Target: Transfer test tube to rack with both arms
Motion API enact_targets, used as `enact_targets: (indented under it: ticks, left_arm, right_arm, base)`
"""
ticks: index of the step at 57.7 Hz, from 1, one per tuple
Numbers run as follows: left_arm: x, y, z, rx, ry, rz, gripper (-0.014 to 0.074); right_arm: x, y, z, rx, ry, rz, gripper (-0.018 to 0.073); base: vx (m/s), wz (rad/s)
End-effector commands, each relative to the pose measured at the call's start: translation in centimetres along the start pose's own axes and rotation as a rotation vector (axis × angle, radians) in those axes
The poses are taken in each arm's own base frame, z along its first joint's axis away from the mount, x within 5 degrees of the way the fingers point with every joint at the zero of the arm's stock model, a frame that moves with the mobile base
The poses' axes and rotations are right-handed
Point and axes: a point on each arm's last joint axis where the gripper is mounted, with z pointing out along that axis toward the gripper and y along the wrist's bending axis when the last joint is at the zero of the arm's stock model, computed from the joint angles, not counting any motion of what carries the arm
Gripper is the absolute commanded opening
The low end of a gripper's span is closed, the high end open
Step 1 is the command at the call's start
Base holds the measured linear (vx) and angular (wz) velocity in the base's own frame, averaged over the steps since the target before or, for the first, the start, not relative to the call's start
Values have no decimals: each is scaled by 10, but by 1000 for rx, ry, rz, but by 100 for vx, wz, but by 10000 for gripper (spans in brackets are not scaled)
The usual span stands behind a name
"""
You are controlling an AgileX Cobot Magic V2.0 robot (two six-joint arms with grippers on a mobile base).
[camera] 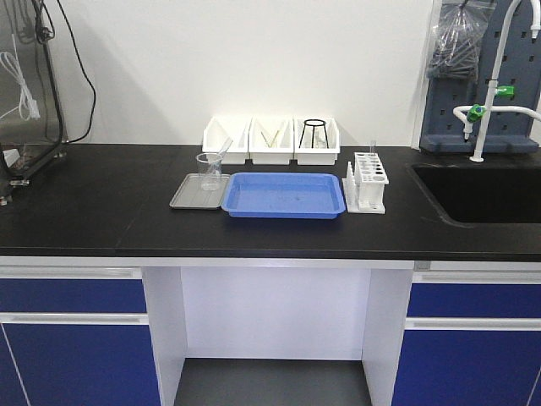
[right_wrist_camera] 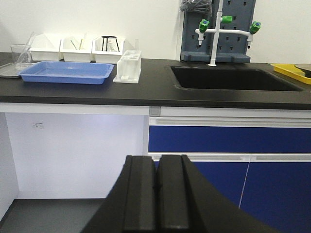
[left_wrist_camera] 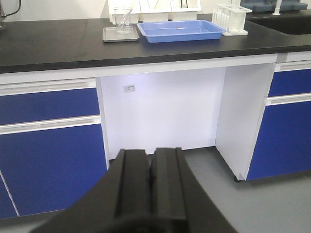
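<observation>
Exterior front-facing view: the black bench [camera: 101, 203] carries, in a row from left to right, a grey tray [camera: 188, 196], a blue tray [camera: 285, 196] and the white rack [camera: 369, 182]. The two trays lie edge to edge, and the rack stands just beside the blue tray's right rim. A clear beaker [camera: 209, 169] stands on the grey tray. The test tube [camera: 223, 150] leans inside the beaker, its top tilted toward the back edge of the bench. Three white bins [camera: 271, 139] line the back edge. A sink [camera: 478, 193] is set into the bench's right end, with a white faucet [camera: 490, 93] behind it.

Left wrist-mounted view: the left gripper [left_wrist_camera: 151, 153] hangs below bench level, facing the knee space between the blue cabinets. Its fingers are pressed together and grip nothing.

Right wrist-mounted view: the right gripper [right_wrist_camera: 157, 158] sits equally low, facing the blue drawers beneath the sink. Its fingers are likewise pressed together and empty.
</observation>
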Motion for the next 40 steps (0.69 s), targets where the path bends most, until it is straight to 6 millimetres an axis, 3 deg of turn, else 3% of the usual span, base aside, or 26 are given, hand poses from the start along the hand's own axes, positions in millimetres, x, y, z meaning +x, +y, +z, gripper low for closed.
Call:
enact_targets:
  ticks: [1,40]
  left_arm:
    - [-18,0,-4,1,-123,-12,-7]
    - [-18,0,-4,1,-123,-12,-7]
  right_arm:
    - [-1,0,0,11,-70,-12,-11]
    - [-1,0,0,11,-70,-12,-11]
  base:
    - [0,0]
    - [0,0]
